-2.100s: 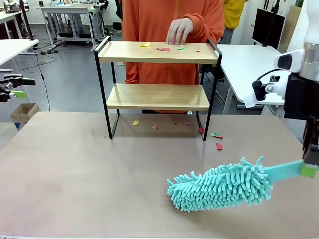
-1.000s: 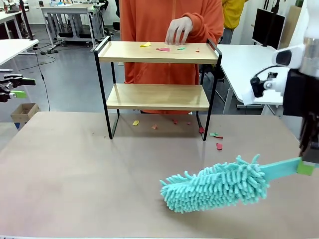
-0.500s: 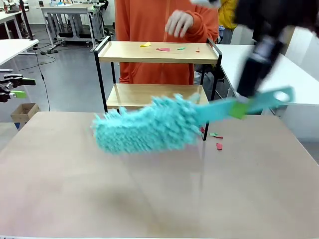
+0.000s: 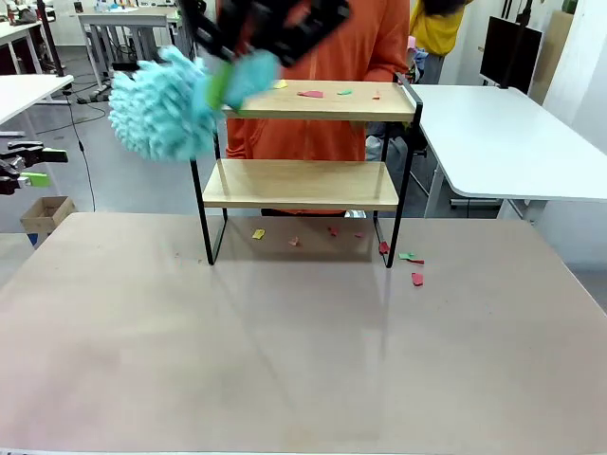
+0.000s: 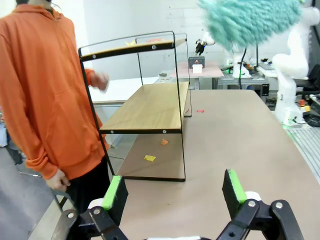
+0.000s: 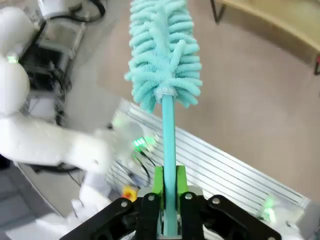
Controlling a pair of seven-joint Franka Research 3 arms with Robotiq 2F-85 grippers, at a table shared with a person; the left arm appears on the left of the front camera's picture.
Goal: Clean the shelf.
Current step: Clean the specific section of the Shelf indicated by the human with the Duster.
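The shelf (image 4: 302, 100) stands at the table's far side, with a few coloured paper scraps (image 4: 310, 94) on its top board; its lower board (image 4: 300, 183) is bare. My right gripper (image 4: 228, 83), motion-blurred, is shut on the handle of a teal fluffy duster (image 4: 161, 100), whose head hangs beside the top board's left end. In the right wrist view the gripper (image 6: 168, 200) clamps the handle and the duster (image 6: 162, 55) points away. My left gripper (image 4: 38, 166) hovers open off the table's left edge. In its own view the left gripper (image 5: 175, 192) faces the shelf (image 5: 145, 102) end-on.
A person in an orange hoodie (image 4: 313, 38) stands right behind the shelf. Several scraps (image 4: 417, 279) lie on the brown table (image 4: 285, 360) under and right of the shelf. A white table (image 4: 503, 142) stands at the right.
My right arm has swung the duster up and left, from in front of the lower board to the top board's left end. The person's hand has left the top board.
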